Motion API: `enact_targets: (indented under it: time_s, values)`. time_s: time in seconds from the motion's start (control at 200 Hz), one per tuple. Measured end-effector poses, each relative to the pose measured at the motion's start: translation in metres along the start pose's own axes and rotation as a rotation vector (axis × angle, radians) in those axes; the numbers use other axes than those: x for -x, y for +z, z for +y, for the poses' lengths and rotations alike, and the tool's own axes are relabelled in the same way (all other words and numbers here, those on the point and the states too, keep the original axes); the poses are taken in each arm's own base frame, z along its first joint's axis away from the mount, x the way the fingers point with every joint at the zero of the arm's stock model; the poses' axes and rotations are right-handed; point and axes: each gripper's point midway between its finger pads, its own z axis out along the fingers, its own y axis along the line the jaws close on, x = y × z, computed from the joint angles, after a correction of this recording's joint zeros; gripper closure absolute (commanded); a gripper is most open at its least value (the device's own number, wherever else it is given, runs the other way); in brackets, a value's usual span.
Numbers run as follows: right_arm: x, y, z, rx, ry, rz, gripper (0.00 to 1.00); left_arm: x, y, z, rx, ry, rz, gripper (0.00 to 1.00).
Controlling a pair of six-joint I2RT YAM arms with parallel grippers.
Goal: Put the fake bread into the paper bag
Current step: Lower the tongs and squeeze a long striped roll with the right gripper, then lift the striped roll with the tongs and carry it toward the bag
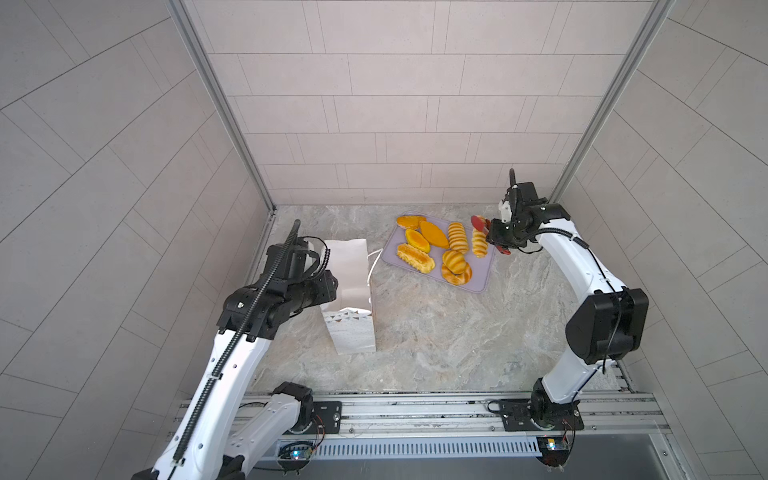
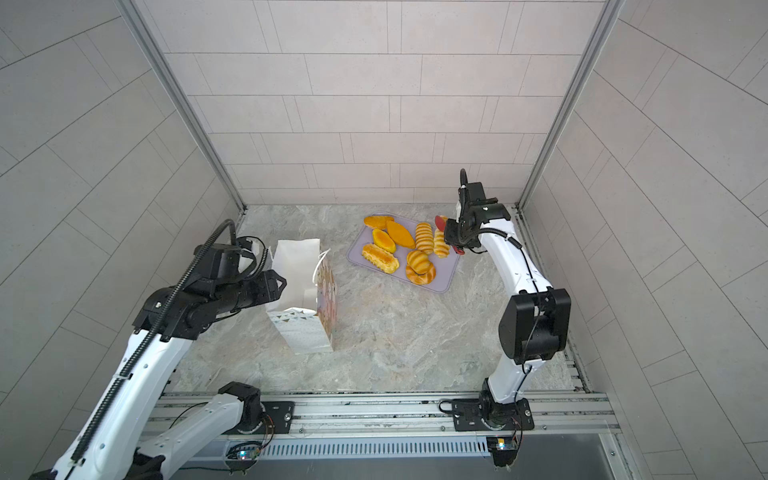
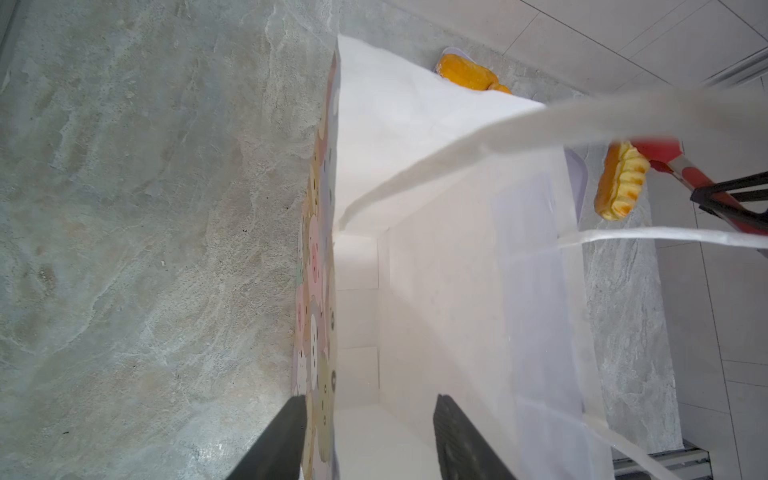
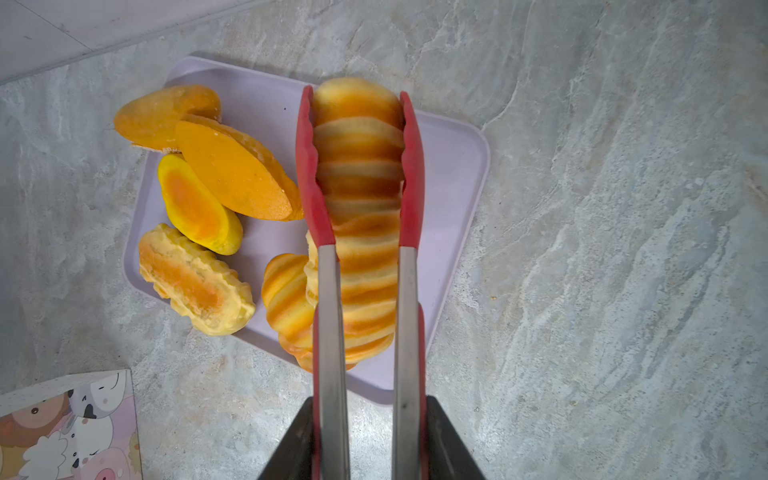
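So the right gripper is clamped on the steel arms of the tongs, and the red tips are squeezing a striped roll along its length. In both top views that roll hangs over the right end of the tray, which sits by the far edge of the tabletop, right of middle. The rest of the bread lies on the tray, bunched up and mostly touching: two more striped rolls, a ring, a ridged long one, a couple of ovals and a flat pointed one. The bag stands upright near the left edge, mouth open, just left of the tray. The left gripper is at the bag's rim with its jaws a fair way apart. One finger lines up outside the cartoon-face wall, the other over the white inside. Can't tell if it's actually touching paper.
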Motion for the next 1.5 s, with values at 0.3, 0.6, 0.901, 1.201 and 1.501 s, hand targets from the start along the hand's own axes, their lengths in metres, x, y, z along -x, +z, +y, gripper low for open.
enact_targets:
  time_s: [0.3, 0.6, 0.901, 1.201, 1.501]
  values:
    - [-0.008, -0.032, 0.024, 0.074, -0.042, -0.055, 0.63, 0.001, -0.002, 0.003, 0.017, 0.000, -0.007, 0.47]
    - [-0.009, -0.091, 0.081, 0.236, -0.140, -0.202, 0.62, 0.007, -0.009, 0.001, 0.017, 0.006, -0.029, 0.63]
    - [-0.014, -0.145, 0.147, 0.420, -0.248, -0.289, 0.62, 0.005, -0.012, 0.004, 0.029, 0.006, -0.034, 0.73]
    - [-0.031, -0.197, 0.204, 0.596, -0.335, -0.348, 0.62, 0.005, -0.013, 0.004, 0.028, 0.009, -0.036, 0.88]
    - [-0.048, -0.233, 0.248, 0.735, -0.374, -0.382, 0.62, 0.006, -0.013, 0.003, 0.019, 0.004, -0.043, 1.00]
